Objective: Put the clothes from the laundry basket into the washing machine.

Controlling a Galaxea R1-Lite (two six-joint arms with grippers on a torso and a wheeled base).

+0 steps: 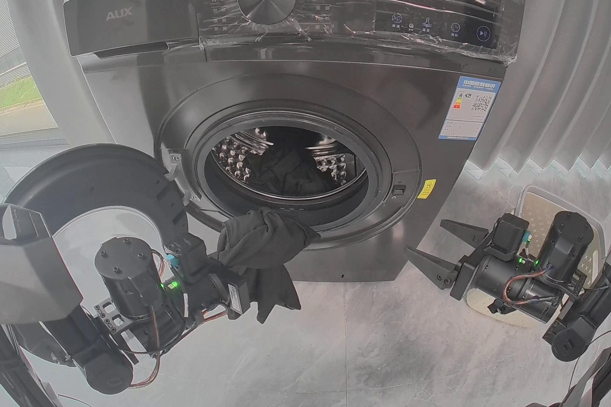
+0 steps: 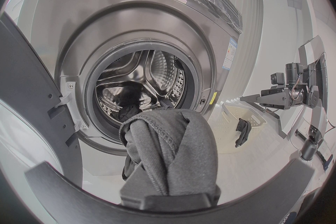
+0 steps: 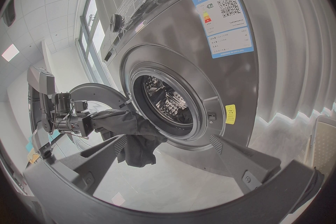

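Left end effector [image 1: 245,290] is clamped on a crumpled black cloth garment [image 1: 264,249]. I hold it just in front of the lower lip of the round drum opening [image 1: 377,170] of the grey front-loading washing machine [image 1: 127,109]. The garment's loose end hangs toward the pale marbled tile floor [image 1: 356,344]. I judge this height lets the bundle clear the seal when it is pushed in. Another dark piece [image 1: 286,170] already lies inside the steel drum. The round glass-fronted door [image 1: 95,186] stands swung wide on the robot's left, beside my left arm, which leaves the mouth free.

Off to the right, the white perforated plastic laundry basket [image 2: 227,123] sits on the floor beside the machine. One small dark item [image 2: 242,132] hangs at its edge, so the job looks only partly done.

Right end effector [image 1: 425,238] hangs above the floor near the basket, fingers spread apart and holding nothing. It is well clear of the loading path, and I judge it is placed for the next pick.
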